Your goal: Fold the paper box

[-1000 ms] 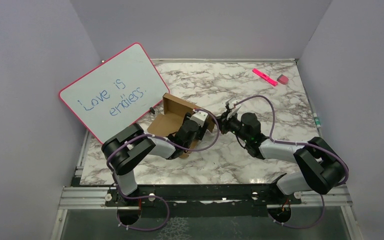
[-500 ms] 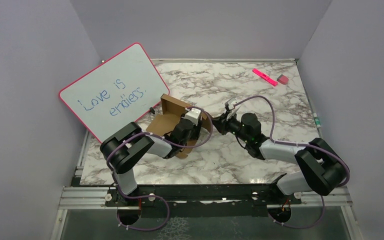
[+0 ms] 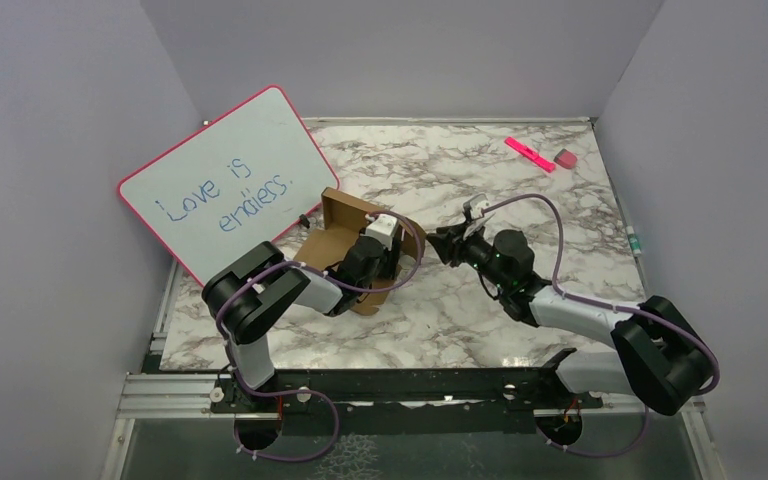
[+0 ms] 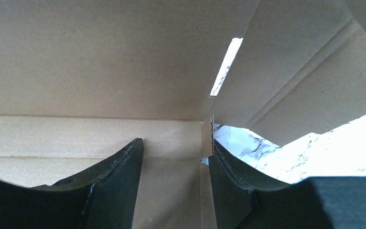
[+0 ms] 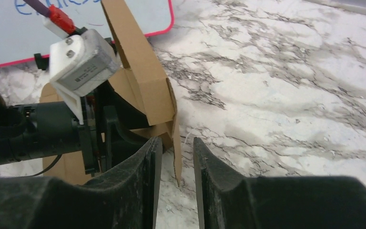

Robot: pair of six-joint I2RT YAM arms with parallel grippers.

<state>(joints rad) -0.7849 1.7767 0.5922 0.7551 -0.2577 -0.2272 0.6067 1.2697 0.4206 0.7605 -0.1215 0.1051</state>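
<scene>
The paper box (image 3: 345, 222) is brown cardboard, half raised, left of the table's middle near the whiteboard. My left gripper (image 3: 372, 262) reaches inside it. In the left wrist view this gripper (image 4: 175, 148) stands open over the box's inner panel (image 4: 100, 62), and a corrugated flap edge (image 4: 212, 136) rests beside the right fingertip. My right gripper (image 3: 436, 240) sits at the box's right side. Its jaws (image 5: 177, 140) are open a little, with a thin upright flap (image 5: 145, 90) between them and a gap on each side.
A pink-framed whiteboard (image 3: 220, 185) with blue writing leans at the back left, close behind the box. A pink marker (image 3: 530, 153) and a small eraser (image 3: 566, 158) lie at the far right corner. Marble tabletop (image 3: 520, 210) spreads to the right.
My right gripper has opened and let go of the flap, and it has risen a little. The left gripper has narrowed slightly and sunk a little inside the box.
</scene>
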